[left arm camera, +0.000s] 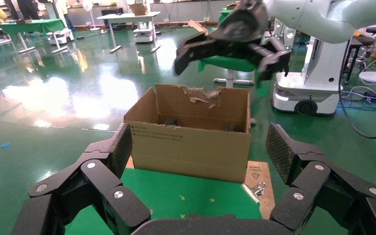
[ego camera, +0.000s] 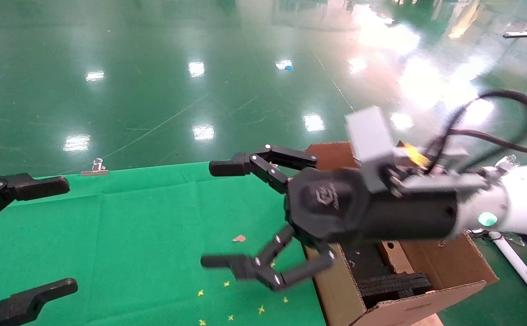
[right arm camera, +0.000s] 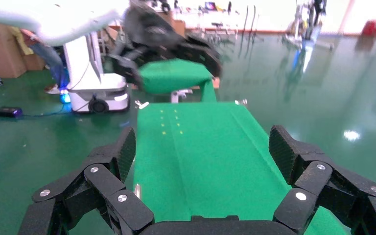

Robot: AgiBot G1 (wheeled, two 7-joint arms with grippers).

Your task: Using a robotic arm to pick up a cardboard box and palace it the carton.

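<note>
My right gripper (ego camera: 216, 215) is open and empty, hanging above the green table just left of the carton (ego camera: 335, 290). The carton is a large brown corrugated box with black foam inserts (ego camera: 394, 283) inside, standing on the table's right end. The left wrist view shows the carton (left arm camera: 186, 142) with a torn ragged flap and the right gripper (left arm camera: 227, 66) above it. In its own view the right gripper (right arm camera: 204, 147) has only green cloth between its fingers. My left gripper (ego camera: 62, 235) is open and parked at the table's left edge. The cardboard box is in view.
A green cloth (ego camera: 132, 226) covers the table, with small yellow marks and a brown scrap (ego camera: 239, 238) on it. A metal binder clip (ego camera: 96, 167) holds the far edge, and another clip (left arm camera: 257, 188) sits near the carton. Glossy green floor surrounds the table.
</note>
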